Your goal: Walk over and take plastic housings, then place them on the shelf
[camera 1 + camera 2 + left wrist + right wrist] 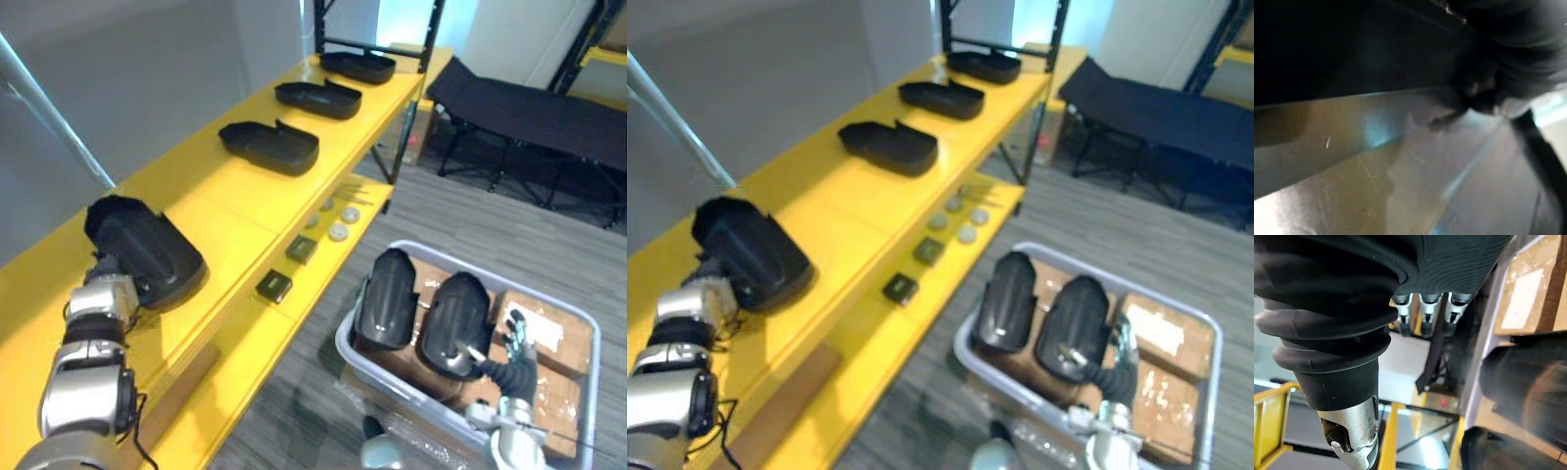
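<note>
Closest in, the left hand meets the near end of a black plastic housing that appears to rest on the yellow shelf top. Its fingers are hidden behind the shell, so I cannot tell whether they grip it or have let go. Judging by this, the step in hand is setting this housing down at the near end of a row. The next move calls for freeing the hand without dragging the shell toward the shelf edge, then turning to the bin for another. The housing is a dark, glossy, elongated shell with a rounded nose and a thin rim; it looks light and probably slippery. Further along the same board lie three more housings, open side up, the nearest one well apart from it. On the lower shelf sit small round discs and small dark blocks. Beside the rack a grey bin holds two housings lying on cardboard boxes. The right hand is just beside the right-hand one, fingers loosely extended and holding nothing.
</note>
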Motion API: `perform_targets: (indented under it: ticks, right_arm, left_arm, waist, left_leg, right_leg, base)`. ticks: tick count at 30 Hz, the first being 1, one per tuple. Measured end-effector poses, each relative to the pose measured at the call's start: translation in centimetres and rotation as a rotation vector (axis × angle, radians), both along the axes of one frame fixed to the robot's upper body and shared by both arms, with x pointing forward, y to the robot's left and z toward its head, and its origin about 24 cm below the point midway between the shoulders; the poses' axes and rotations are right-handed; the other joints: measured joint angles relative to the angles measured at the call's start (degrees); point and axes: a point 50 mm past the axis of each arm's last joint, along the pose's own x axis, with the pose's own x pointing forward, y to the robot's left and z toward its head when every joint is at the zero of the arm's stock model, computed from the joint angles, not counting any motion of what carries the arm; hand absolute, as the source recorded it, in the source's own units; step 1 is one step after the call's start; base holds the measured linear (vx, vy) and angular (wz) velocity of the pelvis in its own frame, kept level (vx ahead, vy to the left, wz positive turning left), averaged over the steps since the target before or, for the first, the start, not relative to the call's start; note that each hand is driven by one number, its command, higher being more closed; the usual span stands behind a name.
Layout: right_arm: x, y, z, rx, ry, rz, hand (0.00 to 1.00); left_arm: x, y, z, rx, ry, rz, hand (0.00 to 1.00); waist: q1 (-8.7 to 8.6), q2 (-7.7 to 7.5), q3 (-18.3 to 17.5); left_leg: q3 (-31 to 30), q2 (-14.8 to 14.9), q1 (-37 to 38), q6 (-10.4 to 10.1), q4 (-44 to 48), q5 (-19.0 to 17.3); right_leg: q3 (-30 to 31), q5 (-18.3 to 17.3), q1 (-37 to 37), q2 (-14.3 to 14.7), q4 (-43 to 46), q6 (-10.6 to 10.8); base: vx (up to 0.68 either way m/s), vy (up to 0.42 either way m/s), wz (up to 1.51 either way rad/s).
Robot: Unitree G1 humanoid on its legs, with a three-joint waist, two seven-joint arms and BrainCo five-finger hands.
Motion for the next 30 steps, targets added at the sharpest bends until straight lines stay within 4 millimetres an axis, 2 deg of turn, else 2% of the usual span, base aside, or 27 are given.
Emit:
perform_targets:
  ticks: [2,3,12,19,23,26,28,29,30]
  right_arm:
    - [0.1,0.3,-0.2,0.012,0.006,0.007,0.00]
    - [0.1,0.5,-0.3,0.025,-0.002,0.015,0.00]
    - [0.0,1.1,-0.6,0.052,0.005,0.038,0.00]
    - [0.2,1.2,-0.4,0.057,-0.019,0.062,0.00]
    - [0.3,1.6,-0.3,0.061,-0.036,0.076,0.00]
    - [0.5,2.2,-0.3,0.083,-0.056,0.094,0.00]
    - [1.0,2.9,-0.1,0.090,-0.077,0.119,0.00]
    - [1.1,3.1,0.0,0.090,-0.084,0.127,0.00]
    - [1.3,3.2,0.1,0.088,-0.093,0.136,0.00]
  left_arm:
    - [-0.1,0.2,0.1,0.021,0.008,-0.005,1.00]
    - [-0.2,0.2,-0.1,0.024,0.019,-0.008,0.00]
    - [-0.1,0.3,-0.2,-0.011,0.004,-0.046,0.00]
    - [-0.2,0.5,-0.2,-0.016,-0.053,0.019,0.00]
    - [-0.3,1.2,0.4,0.012,-0.054,0.030,0.00]
    - [0.5,1.5,2.5,0.097,-0.068,0.016,0.00]
    - [1.3,2.2,5.6,0.218,-0.091,0.011,0.00]
    - [1.5,2.4,6.5,0.254,-0.098,0.011,0.00]
    - [1.9,2.8,8.4,0.329,-0.112,0.008,0.00]
  waist:
    - [0.17,-0.45,-0.28]
    - [0.12,-0.54,-0.38]
    - [0.03,-0.53,-0.86]
    - [-0.22,-0.32,-0.99]
    - [-0.48,-0.37,-1.03]
    - [0.00,-0.41,-1.06]
    - [0.05,-0.46,-1.09]
    - [0.09,-0.46,-1.09]
    - [0.14,-0.44,-1.10]
  left_leg:
    - [-0.03,0.07,0.54,-0.08,-0.36,0.12]
    - [-0.19,0.06,0.80,-0.08,-0.45,0.12]
    - [-0.37,-0.06,2.03,-0.51,-3.72,2.14]
    - [0.03,-0.03,2.70,-0.72,-4.66,2.51]
    - [0.01,-0.14,2.96,-0.72,-5.56,3.03]
    - [-0.26,-0.13,2.91,-0.68,-5.58,3.14]
    - [-0.62,-0.14,2.71,-0.60,-5.62,3.32]
    - [-0.71,-0.14,2.69,-0.58,-5.62,3.35]
    - [-0.88,-0.15,2.67,-0.55,-5.66,3.42]
  right_leg:
    - [-0.04,-0.06,0.43,0.13,0.00,-0.10]
    - [-0.15,-0.14,0.81,0.13,0.00,-0.24]
    - [-0.91,-0.59,0.82,0.70,0.25,-0.95]
    - [-0.67,-0.65,0.81,0.99,0.30,-1.03]
    - [-0.74,-0.64,0.77,1.08,0.30,-1.03]
    - [-0.99,-0.65,0.87,1.07,0.31,-1.03]
    - [-1.29,-0.64,0.89,1.02,0.31,-1.03]
    - [-1.36,-0.64,0.91,1.01,0.32,-1.03]
    - [-1.46,-0.65,0.96,0.99,0.33,-1.03]
  base:
    - [0.00,-0.015,0.00]
    - [0.00,0.000,0.00]
    - [-0.03,-0.039,0.02]
    - [-0.02,-0.036,-0.02]
    - [-0.02,-0.033,0.01]
    - [-0.02,-0.037,0.04]
    - [-0.03,-0.034,0.07]
    - [-0.03,-0.035,0.06]
    - [-0.02,-0.035,0.07]
